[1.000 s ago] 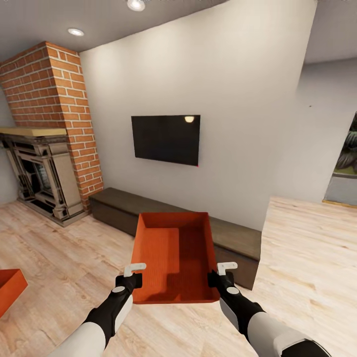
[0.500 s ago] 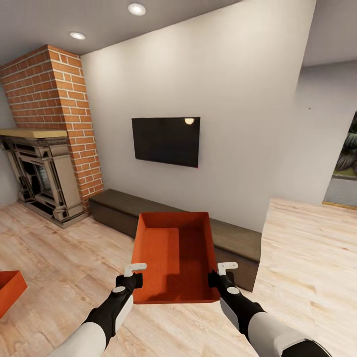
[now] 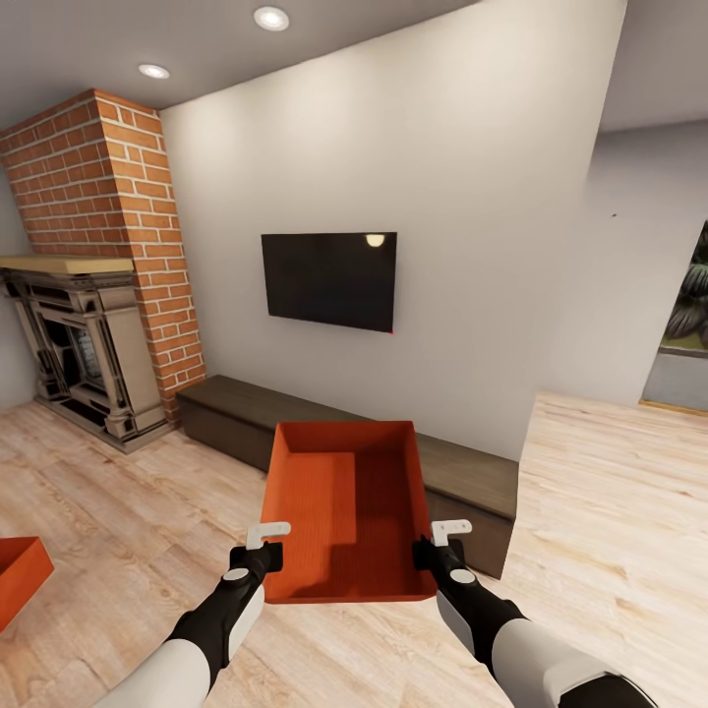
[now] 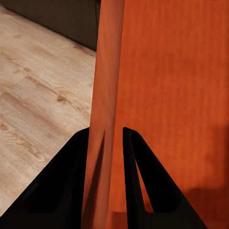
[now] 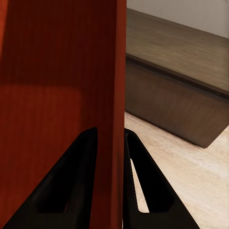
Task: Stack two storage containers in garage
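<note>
1. While I stand in the living room on the wood-plank floor (image 3: 610, 511), I hold one storage container (image 3: 349, 511) out in front of my trunk, clear of the floor, its open top facing my head camera
2. My left gripper (image 3: 264, 551) is clamped on the container's left wall near the corner closest to me; the left wrist view shows that thin wall (image 4: 102, 143) pinched between both dark fingers (image 4: 71, 186)
3. My right gripper (image 3: 444, 543) is clenched on the opposite wall; there the wall (image 5: 112, 119) runs between the fingers (image 5: 138, 186)
4. The bench (image 3: 472, 482) and TV (image 3: 329, 278) lie beyond the container, the brick fireplace (image 3: 98, 256) to the left
5. The second container (image 3: 18, 575) sits on the floor at my far left, cut off by the picture's edge
6. The held container hides part of the bench
</note>
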`<state>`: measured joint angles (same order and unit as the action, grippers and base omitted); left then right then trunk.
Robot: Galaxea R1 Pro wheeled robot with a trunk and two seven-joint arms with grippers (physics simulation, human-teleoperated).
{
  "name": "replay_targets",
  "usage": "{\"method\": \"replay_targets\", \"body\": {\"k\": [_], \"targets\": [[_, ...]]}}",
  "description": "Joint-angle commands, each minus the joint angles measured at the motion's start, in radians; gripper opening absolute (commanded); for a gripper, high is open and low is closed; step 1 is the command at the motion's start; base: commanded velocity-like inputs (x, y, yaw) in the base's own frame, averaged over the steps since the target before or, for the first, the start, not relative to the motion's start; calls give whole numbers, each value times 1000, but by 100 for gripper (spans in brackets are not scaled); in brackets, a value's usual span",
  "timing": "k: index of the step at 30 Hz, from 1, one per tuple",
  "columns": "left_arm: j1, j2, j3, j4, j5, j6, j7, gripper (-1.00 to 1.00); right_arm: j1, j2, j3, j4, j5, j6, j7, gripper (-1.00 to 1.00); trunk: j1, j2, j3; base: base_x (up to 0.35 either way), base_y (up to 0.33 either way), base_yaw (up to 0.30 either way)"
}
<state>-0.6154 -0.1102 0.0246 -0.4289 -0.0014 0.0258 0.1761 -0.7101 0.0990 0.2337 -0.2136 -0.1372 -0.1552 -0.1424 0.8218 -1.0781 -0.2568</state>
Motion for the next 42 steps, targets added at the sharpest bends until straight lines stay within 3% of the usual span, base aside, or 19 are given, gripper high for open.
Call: {"method": "replay_targets", "body": {"k": [1,3,42], "targets": [[-1,-5,24,-4,27,3,33,-100,0,1,-14,2,-13,-6,-63,-100,0,-1,-1,0,0,0],[-1,-5,25,-3,27,3,33,-100,0,1,-14,2,-13,-6,-63,-100,0,-1,-1,0,0,0],[-1,-5,28,-7,28,3,33,-100,0,1,-14,2,-14,-6,-63,-100,-149,272,121,0,0,0]]}}
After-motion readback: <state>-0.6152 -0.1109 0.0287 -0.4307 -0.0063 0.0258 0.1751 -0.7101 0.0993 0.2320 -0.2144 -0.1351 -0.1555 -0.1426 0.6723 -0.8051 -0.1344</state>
